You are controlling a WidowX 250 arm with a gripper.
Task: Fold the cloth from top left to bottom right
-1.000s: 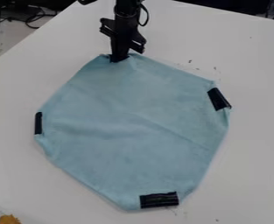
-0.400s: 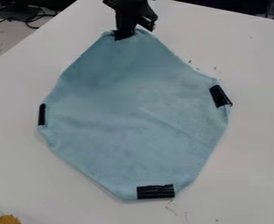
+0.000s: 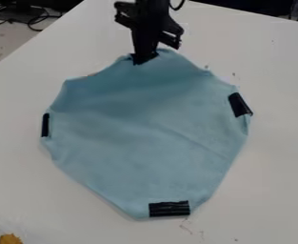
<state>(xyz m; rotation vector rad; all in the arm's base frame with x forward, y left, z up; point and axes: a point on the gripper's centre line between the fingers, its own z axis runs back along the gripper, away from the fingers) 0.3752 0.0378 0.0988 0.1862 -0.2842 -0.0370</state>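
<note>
Cloth [image 3: 151, 133]: pale blue, spread over the middle of the white surface [image 3: 265, 167]. Outline roughly many-sided, corners blunted. Main expanse lies open, no half laid over the other.

Gripper [image 3: 144, 56]: black, hanging into view from the top, just left of centre, at the cloth's top end. Jaws narrow, pinching the top of the cloth where a dark strip shows. Cloth bunches to both sides of the grip. To the left of it, the upper edge dips, then runs out to a blunt point at upper left; to the right, it rounds over and slopes down toward the right corner. Upper part shaded a deeper blue than the lower.

Black strips at 3 other places on the cloth: right strip [image 3: 240, 105], set at a tilt; left strip [image 3: 45, 125], thin and near upright; bottom strip [image 3: 169, 208], wide, ridged, close to level. A faint crease slants down to the right across the middle.

Elsewhere: small dark specks [image 3: 233, 74] on the surface near the cloth's upper right edge. Faint reddish mark [image 3: 186, 228] below the bottom strip. Yellow-orange object [image 3: 10, 238] at the lower left, cut off by the view's edge; kind cannot be told. Dark cables [image 3: 33, 19] beyond the surface, upper left.
</note>
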